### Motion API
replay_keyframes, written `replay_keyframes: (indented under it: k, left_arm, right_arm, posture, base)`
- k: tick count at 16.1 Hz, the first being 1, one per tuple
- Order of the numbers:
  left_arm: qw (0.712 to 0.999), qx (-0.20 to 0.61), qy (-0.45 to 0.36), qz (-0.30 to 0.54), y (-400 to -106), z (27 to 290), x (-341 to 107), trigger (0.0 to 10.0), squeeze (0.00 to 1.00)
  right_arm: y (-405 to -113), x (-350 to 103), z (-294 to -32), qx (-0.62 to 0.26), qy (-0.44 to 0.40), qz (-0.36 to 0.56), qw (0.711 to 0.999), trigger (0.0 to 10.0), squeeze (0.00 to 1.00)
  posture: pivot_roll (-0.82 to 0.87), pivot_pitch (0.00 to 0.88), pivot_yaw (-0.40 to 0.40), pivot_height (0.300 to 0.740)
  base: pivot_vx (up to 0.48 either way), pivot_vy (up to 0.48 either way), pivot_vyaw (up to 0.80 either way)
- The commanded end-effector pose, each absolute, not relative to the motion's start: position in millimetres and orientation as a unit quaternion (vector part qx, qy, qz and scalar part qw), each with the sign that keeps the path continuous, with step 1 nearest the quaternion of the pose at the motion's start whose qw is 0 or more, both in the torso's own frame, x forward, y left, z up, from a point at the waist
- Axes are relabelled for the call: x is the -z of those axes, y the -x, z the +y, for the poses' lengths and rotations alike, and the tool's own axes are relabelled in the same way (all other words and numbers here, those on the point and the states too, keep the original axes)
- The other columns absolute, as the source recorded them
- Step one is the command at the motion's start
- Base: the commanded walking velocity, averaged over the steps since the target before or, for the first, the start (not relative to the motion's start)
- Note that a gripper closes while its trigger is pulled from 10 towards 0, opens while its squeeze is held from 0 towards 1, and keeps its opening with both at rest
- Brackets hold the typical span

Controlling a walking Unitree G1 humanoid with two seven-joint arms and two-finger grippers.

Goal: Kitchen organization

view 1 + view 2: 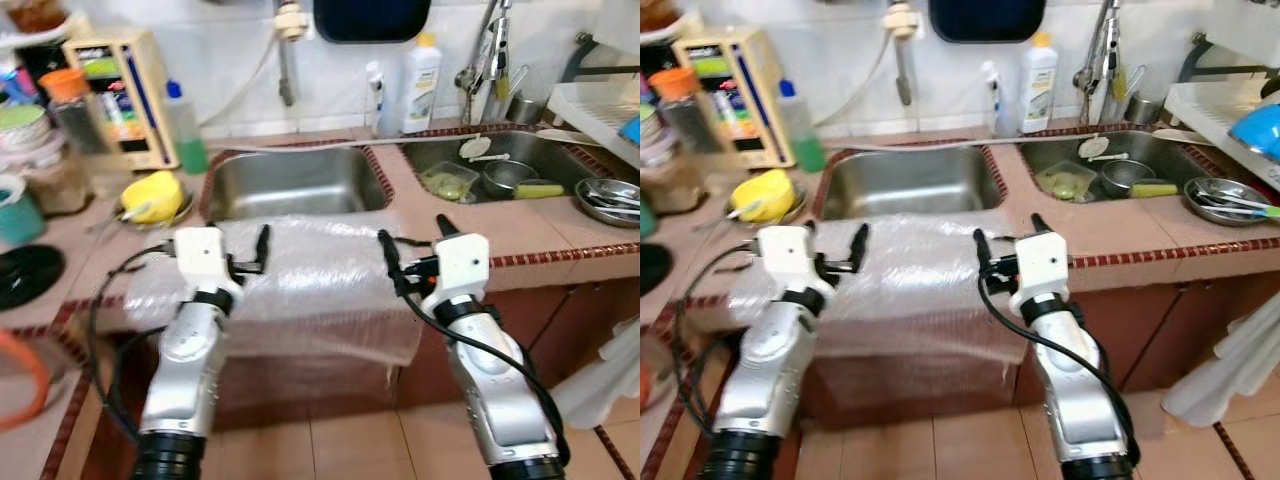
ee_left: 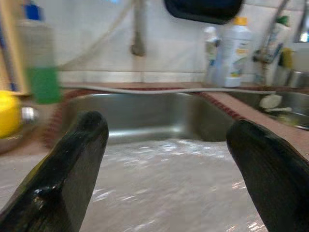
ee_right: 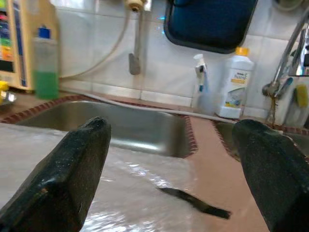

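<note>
A crinkled sheet of clear plastic wrap (image 1: 310,270) lies on the tiled counter in front of the left sink (image 1: 290,180) and hangs over the counter's front edge. My left gripper (image 1: 218,240) hovers open over the sheet's left part, nothing between its fingers (image 2: 72,164). My right gripper (image 1: 414,238) stands open at the sheet's right edge, also empty. In the right wrist view its fingers (image 3: 72,169) frame the wrap and the sink corner.
The right sink (image 1: 500,165) holds dishes and a sponge. A yellow cup (image 1: 152,195), a green soap bottle (image 1: 185,130) and jars crowd the left counter. A white bottle (image 1: 420,85) stands behind the sinks. Steel bowls (image 1: 610,200) and a dish rack (image 1: 600,110) sit far right.
</note>
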State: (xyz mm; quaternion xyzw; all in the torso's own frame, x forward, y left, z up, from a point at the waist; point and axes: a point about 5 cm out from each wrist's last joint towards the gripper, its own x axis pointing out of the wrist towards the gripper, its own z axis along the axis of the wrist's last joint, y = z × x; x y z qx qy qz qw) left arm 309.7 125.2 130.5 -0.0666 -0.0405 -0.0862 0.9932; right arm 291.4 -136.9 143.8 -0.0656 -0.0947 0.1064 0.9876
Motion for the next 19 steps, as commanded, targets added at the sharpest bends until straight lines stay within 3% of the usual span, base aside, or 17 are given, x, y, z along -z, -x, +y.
replay_keyframes:
  k: [1,10,19]
  left_arm:
    - [0.993,0.083,0.064,-0.046,-310.7,129.5,-133.6,10.0,0.00]
    - [0.994,0.082,0.066,-0.042,-311.3,127.9,-133.1,10.0,0.00]
    - [0.994,0.073,0.069,-0.038,-311.4,131.7,-131.9,10.0,0.00]
  right_arm:
    - [-292.4,-148.9,-135.9,-0.102,0.061,-0.101,0.988,10.0,0.00]
    - [-292.3,-149.8,-134.9,-0.103,0.064,-0.100,0.988,10.0,0.00]
    - [-292.2,-148.9,-133.8,-0.107,0.067,-0.097,0.987,10.0,0.00]
  posture:
    - [0.04,0.000,0.052,0.740]
    - [0.04,0.000,0.051,0.740]
    - [0.05,0.000,0.048,0.740]
  base:
    - [0.000,0.000,0.00]
    - [0.000,0.000,0.00]
    - [0.000,-0.309,0.00]
